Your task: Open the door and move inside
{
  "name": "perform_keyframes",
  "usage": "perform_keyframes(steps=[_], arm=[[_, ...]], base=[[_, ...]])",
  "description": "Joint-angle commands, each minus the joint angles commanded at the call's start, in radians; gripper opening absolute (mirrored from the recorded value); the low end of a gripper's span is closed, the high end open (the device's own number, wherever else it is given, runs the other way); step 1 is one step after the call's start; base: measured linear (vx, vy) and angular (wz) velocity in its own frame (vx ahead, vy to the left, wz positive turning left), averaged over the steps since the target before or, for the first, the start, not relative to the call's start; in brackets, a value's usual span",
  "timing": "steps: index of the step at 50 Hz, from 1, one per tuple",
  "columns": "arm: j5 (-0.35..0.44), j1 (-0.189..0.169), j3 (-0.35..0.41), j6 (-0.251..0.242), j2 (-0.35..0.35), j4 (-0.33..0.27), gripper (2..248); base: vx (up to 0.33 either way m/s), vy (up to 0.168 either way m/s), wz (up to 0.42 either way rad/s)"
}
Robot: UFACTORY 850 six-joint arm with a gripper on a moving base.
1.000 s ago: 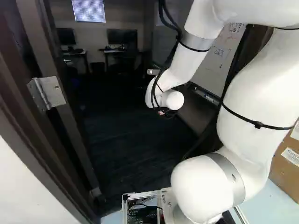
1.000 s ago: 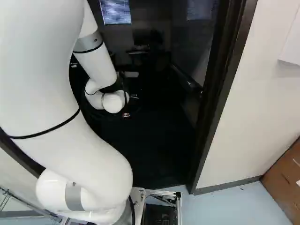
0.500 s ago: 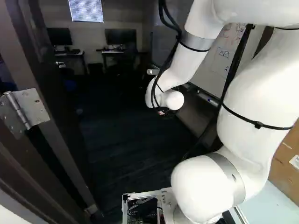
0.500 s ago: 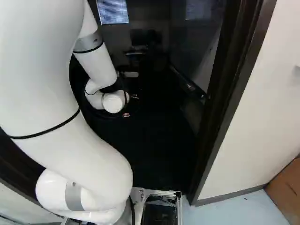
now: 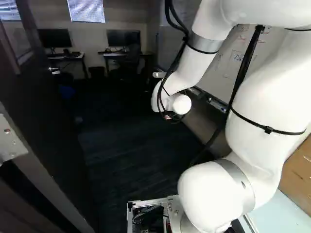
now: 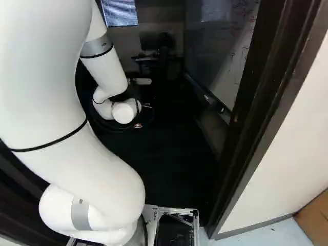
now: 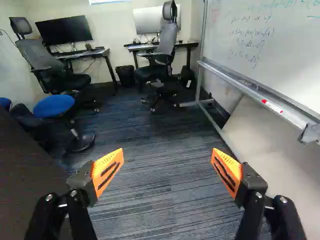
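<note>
In my left base view the door (image 5: 43,102) stood open at nine o'clock, the whiteboard (image 5: 228,60) at two. I had the gripper (image 6: 138,125) spread wide, its fingers apart, aimed at twelve into the room.
</note>
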Motion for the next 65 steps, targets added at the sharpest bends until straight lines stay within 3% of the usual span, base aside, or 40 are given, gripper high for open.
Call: perform_keyframes(steps=[29, 65], arm=[[0.000, 0.000, 0.000, 0.000, 0.000, 0.000, 247], [0.000, 0.000, 0.000, 0.000, 0.000, 0.000, 247]], base=[[0.147, -0.001, -0.021], [0.177, 0.100, 0.047]])
